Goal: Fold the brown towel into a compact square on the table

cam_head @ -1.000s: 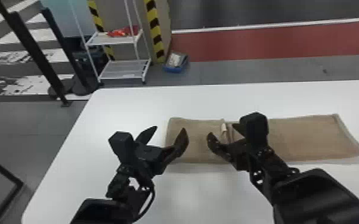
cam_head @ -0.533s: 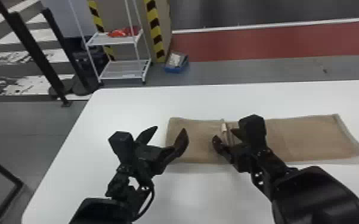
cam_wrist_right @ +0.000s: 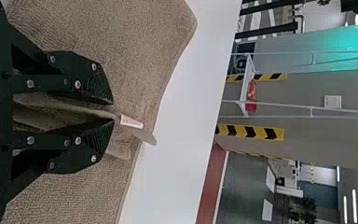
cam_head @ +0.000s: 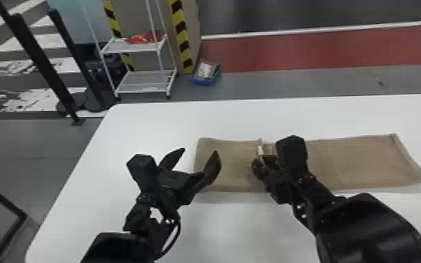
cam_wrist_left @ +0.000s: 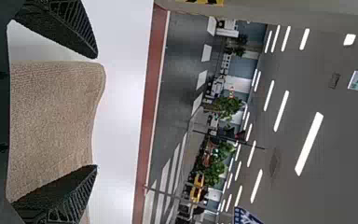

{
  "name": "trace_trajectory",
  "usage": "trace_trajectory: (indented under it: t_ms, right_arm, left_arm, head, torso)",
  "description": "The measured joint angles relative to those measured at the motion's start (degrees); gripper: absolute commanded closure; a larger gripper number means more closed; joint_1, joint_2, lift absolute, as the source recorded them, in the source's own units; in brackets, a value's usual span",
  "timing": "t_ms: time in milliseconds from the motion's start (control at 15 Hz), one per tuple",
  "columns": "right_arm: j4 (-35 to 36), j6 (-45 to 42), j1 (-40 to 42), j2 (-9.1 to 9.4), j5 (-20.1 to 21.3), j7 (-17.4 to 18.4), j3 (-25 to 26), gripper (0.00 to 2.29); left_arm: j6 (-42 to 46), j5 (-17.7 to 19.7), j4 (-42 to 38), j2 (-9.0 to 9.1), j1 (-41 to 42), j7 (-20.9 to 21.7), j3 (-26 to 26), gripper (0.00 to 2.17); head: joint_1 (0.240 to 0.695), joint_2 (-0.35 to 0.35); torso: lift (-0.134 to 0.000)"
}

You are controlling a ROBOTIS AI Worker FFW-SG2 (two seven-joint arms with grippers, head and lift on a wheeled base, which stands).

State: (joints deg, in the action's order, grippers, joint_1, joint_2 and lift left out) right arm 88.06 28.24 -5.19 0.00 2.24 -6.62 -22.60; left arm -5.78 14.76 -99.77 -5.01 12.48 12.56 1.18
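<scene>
Now the right gripper (cam_wrist_right: 112, 111), its fingers well apart a second ago, is still closing on a raised edge of the brown towel (cam_head: 360, 161), with the sewn-on label (cam_wrist_right: 131, 122) just past its fingertips. The long towel extends to either side of that grasp. The left gripper (cam_head: 197, 151) stays spread and empty beside one end. Another fold can probably start.

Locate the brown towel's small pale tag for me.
In the right wrist view, the tag sits on a raised fold of the brown towel, just beyond the fingertips of the right end effector.
</scene>
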Motion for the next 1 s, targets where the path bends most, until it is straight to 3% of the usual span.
trace_trajectory:
  t_ms: [333, 800, 1000]
  right_arm:
    - [1.27, -1.22, 0.72, 0.00, 0.10, -0.61, -0.58, 1.33]
    - [20.06, 4.61, 9.97, 0.00, -0.17, -1.21, 4.31, 1.33]
    - [16.85, 4.88, 10.05, 0.00, 0.36, -1.09, 5.64, 1.33]
  left_arm:
    - [-0.01, 0.03, 0.01, -0.12, 0.33, 0.18, -0.16, 0.03]
    - [0.02, 0.00, -0.15, -0.18, 0.46, 0.18, 0.25, 0.03]
    - [0.02, -0.12, 0.00, -0.18, 0.20, 0.10, 1.02, 0.03]
  head:
    - [0.695, 0.204]
    - [0.695, 0.175]
    - [0.695, 0.152]
  torso:
    - [-0.123]
    - [-0.123]
    - [-0.123]
